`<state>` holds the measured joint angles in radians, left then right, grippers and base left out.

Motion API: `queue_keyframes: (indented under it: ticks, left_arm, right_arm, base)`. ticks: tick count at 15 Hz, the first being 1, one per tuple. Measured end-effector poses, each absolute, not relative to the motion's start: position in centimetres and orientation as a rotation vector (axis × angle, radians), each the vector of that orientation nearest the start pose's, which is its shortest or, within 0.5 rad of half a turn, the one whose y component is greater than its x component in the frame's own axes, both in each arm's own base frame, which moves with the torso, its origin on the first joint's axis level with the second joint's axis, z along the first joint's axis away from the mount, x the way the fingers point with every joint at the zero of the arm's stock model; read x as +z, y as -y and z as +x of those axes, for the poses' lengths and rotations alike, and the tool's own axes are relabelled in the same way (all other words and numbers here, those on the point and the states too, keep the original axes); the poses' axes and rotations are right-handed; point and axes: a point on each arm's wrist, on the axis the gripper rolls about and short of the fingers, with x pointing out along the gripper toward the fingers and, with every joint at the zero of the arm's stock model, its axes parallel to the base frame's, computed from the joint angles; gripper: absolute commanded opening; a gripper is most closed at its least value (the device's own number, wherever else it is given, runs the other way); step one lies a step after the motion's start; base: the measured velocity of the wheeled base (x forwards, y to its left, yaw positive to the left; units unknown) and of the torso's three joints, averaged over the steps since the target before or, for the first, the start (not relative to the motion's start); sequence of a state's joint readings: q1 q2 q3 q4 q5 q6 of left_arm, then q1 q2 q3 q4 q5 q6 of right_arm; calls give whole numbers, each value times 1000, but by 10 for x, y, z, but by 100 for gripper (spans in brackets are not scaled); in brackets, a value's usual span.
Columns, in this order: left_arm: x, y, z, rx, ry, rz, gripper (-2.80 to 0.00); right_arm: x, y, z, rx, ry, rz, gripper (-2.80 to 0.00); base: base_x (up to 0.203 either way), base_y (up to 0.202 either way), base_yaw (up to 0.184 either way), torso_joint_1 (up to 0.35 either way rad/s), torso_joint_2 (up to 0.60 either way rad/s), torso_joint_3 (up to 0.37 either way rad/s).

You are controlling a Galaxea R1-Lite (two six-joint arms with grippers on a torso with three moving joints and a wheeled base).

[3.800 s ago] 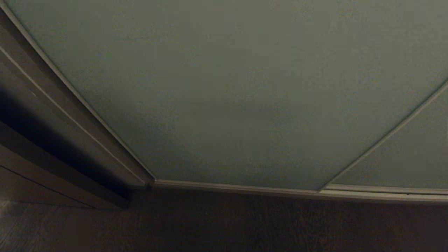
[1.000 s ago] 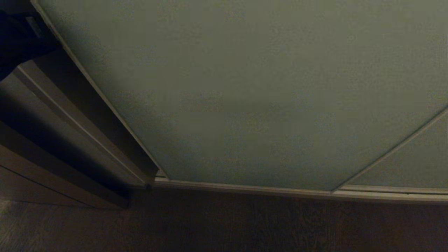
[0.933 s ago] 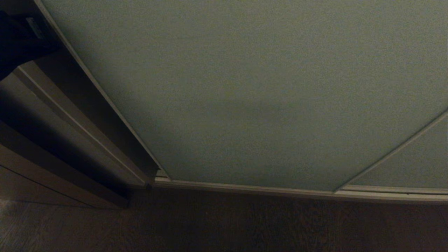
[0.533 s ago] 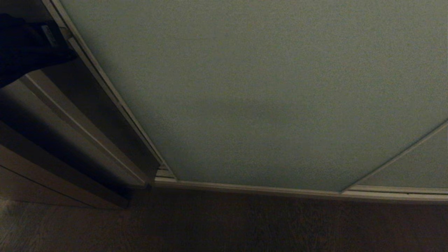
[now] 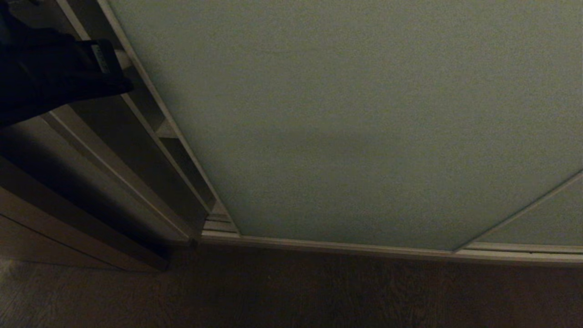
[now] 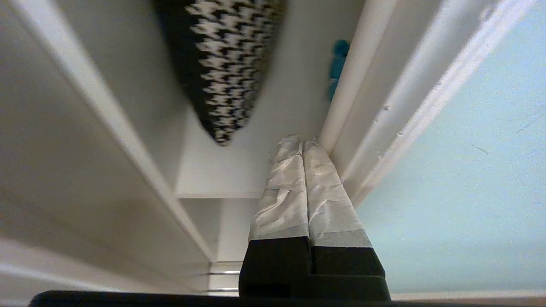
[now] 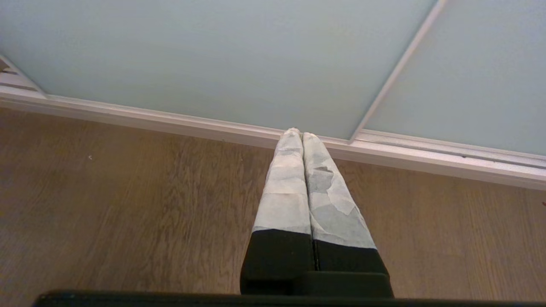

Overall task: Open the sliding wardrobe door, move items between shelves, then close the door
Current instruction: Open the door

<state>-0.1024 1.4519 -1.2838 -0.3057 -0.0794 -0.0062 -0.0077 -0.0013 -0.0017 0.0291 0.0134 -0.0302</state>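
The left claw [image 6: 303,143], pinched empty, presses the door [image 5: 346,118] edge: opening step; next, slide it wider.

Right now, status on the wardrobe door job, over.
Left gripper shut, tips inside door frame edge. Right gripper shut, parked above floor. Sliding wardrobe door part open. Houndstooth cushion, teal toy on shelf.

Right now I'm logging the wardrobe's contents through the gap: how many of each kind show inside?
Black-and-white houndstooth cushion: 1
Teal-blue soft toy, half hidden by the door's frame: 1
Bright green toy: 0 in view
Total: 2
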Motion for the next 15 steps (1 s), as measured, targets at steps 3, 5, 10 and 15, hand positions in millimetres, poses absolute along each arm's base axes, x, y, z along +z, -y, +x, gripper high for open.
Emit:
queue_keyframes:
  ticks: [3,5,10,15]
  left_arm:
    - [357,40,254,-230,135,-8,-280]
    - [357,52,254,-269,134,-9,-280]
    - [356,93,250,-416,98,-2,-280]
    - [354,134,265,-511,95,19,-280]
  right_arm:
    - [73,0,-23,6,-26,-30,-280]
    - [73,0,-23,6,-26,-30,-280]
    - [73,0,-23,6,-26,-30,-280]
    - [73,0,-23,6,-26,-30,-280]
  base:
    - [0,0,0,0,0,0]
    - [0,0,0,0,0,0]
    - [0,0,0,0,0,0]
    - [0,0,0,0,0,0]
